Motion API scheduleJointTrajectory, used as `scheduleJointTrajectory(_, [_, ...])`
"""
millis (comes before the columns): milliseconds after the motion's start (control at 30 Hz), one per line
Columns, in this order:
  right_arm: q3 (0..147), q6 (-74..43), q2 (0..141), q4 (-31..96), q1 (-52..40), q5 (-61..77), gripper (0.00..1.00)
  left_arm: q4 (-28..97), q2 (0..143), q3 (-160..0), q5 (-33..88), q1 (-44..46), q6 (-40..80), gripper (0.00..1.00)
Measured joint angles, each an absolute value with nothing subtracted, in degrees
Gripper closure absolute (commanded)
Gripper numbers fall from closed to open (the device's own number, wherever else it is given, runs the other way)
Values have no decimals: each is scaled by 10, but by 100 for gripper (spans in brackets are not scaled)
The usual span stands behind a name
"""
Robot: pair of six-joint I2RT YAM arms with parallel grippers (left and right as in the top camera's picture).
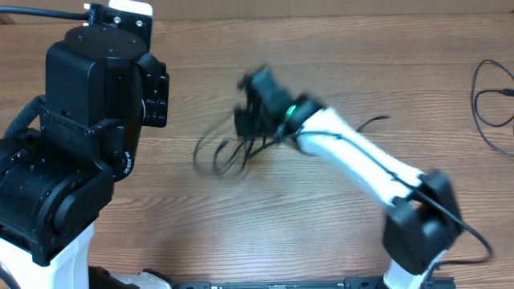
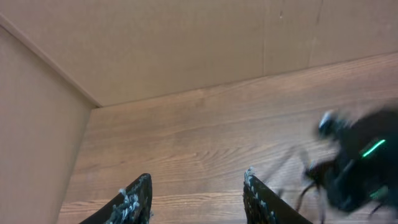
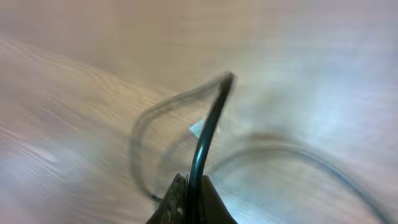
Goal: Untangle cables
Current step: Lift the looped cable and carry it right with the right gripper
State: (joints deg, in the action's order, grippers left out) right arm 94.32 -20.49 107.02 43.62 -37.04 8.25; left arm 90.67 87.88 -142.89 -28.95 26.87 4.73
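Note:
The cables hang as blurred thin black loops over the middle of the wooden table. My right gripper is above them, shut on one black cable strand that rises from between its fingertips and bends over; more loops trail blurred below it. The right wrist view shows my right gripper with its jaws pressed tight on that strand. My left gripper is open with nothing between its fingers, over bare wood to the left of the blurred right gripper.
My left arm fills the left side of the overhead view. Another thin black cable lies at the table's far right edge. A loose strand lies beside the right arm. A beige wall borders the table's far side.

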Motion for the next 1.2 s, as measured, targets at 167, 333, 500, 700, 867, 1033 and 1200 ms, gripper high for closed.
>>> scheduleJointTrajectory(167, [1176, -132, 1035, 528, -306, 81, 96, 907, 879, -1429, -293, 269, 45, 53])
scheduleJointTrajectory(333, [1332, -74, 1008, 503, -236, 87, 96, 907, 879, -1429, -303, 269, 45, 53])
scheduleJointTrajectory(500, [1376, -39, 997, 394, -160, 128, 96, 907, 879, -1429, -307, 269, 45, 53])
scheduleJointTrajectory(700, [1376, -29, 1017, 323, -87, 182, 96, 909, 879, -1429, -308, 269, 45, 54])
scheduleJointTrajectory(867, [1376, -37, 1029, 320, -11, 193, 96, 913, 879, -1429, -316, 269, 43, 56])
scheduleJointTrajectory(1033, [1389, -68, 1029, 342, 90, 214, 96, 915, 879, -1429, -321, 269, 41, 58])
scheduleJointTrajectory(1200, [1424, -91, 1007, 396, 183, 197, 96, 917, 879, -1429, -322, 269, 41, 58])
